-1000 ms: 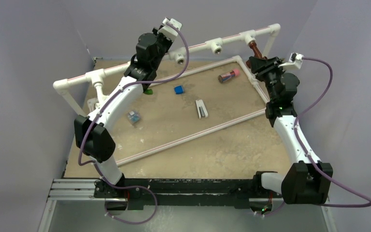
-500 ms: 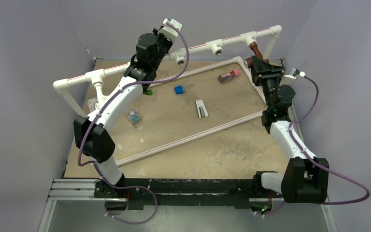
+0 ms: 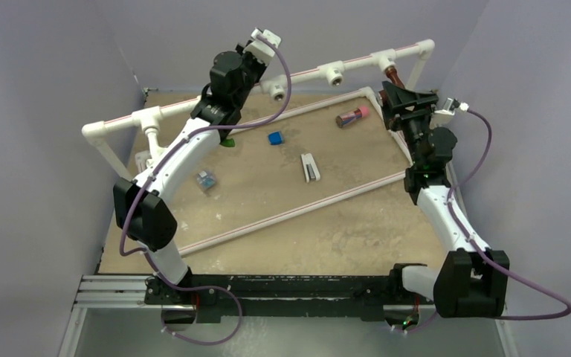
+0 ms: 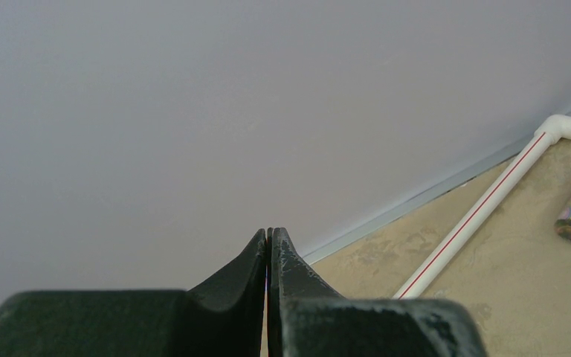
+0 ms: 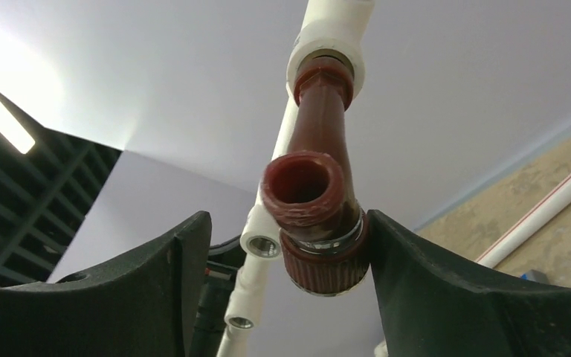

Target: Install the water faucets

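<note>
A reddish-brown faucet point(image 3: 392, 75) hangs screwed into the right-hand T-fitting point(image 3: 381, 58) of the white pipe frame. My right gripper point(image 5: 288, 219) is open around the faucet point(image 5: 318, 201). Its right finger rests against the ribbed cap and its left finger point(image 5: 182, 253) stands apart. A green faucet point(image 3: 228, 141) lies on the table, mostly hidden under my left arm. My left gripper point(image 4: 269, 232) is shut on nothing, raised and pointing at the back wall.
Two more T-fittings point(image 3: 334, 74) point(image 3: 276, 91) with bare threaded sockets sit on the top pipe. On the table lie a pink-capped cylinder point(image 3: 352, 116), a blue block point(image 3: 275, 137), a white-grey piece point(image 3: 310, 167) and a small bluish piece point(image 3: 206, 179). A floor pipe point(image 4: 483, 216) rings the work area.
My right gripper's jaws have spread apart around the reddish-brown faucet, and the right wrist has turned and shifted slightly. The left arm has not moved.
</note>
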`<state>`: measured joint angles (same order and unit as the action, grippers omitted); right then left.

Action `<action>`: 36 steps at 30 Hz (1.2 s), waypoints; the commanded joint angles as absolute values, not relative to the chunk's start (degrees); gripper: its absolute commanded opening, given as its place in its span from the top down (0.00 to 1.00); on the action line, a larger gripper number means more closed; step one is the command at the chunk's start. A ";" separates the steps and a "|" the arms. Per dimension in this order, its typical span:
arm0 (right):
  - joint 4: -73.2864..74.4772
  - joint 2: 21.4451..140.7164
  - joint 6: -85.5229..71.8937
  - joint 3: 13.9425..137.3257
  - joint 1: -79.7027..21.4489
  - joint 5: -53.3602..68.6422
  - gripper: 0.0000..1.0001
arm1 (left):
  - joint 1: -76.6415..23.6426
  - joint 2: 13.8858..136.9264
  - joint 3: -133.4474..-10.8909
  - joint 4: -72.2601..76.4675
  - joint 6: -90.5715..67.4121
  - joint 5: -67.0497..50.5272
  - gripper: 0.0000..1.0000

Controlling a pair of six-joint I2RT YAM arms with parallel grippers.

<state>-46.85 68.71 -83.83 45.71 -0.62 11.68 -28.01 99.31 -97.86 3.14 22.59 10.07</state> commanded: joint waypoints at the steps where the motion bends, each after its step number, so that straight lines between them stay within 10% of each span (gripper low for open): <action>1: -43.65 62.92 -78.32 50.59 -1.99 23.98 0.22 | -31.93 101.47 -95.36 -3.96 20.57 3.08 1.00; 36: 9.72 56.42 -22.77 65.08 7.78 17.43 0.10 | -31.99 101.65 -95.62 -4.16 20.60 3.06 1.00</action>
<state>3.99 58.70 -34.46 60.86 7.55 21.89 -29.61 99.13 -97.86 2.31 22.09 9.21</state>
